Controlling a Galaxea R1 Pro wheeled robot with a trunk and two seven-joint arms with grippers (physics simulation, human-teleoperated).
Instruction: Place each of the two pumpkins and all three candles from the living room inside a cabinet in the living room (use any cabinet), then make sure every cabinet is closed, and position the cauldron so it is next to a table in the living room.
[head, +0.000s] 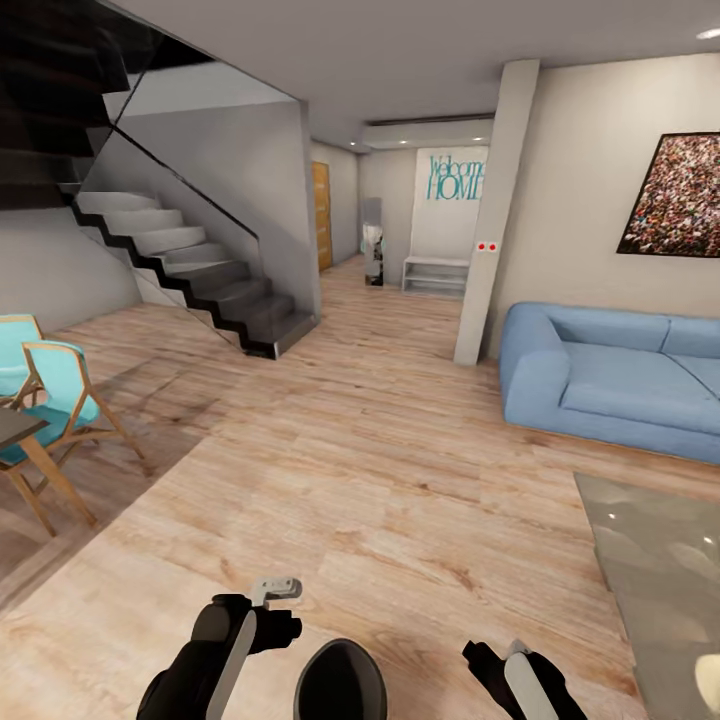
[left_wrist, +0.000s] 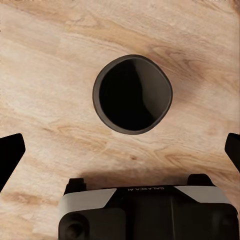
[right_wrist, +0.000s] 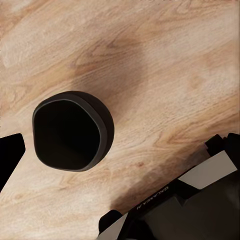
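The cauldron (head: 340, 682) stood upright on the wooden floor (head: 380, 480), mouth up and empty, directly in front of the robot and between its two arms. The left gripper (left_wrist: 120, 150) hung above the cauldron (left_wrist: 132, 94) with its fingers spread wide and nothing between them. The right gripper (right_wrist: 120, 150) also hovered over the cauldron (right_wrist: 72, 131), to one side of it; only one dark fingertip showed clearly in the right wrist view, so it looked open and empty, though the far finger was too poorly seen to be sure. A corner of the glossy table (head: 660, 580) lay to the right of the cauldron, near but with bare floor between them, and the blue sofa (head: 610, 375) stood beyond the table. The step in hand appeared to be the last one, setting the cauldron beside the table. The next move would call for lowering a gripper to the rim, closing on the wall, and carrying the pot rightward until it sat just beside the table.
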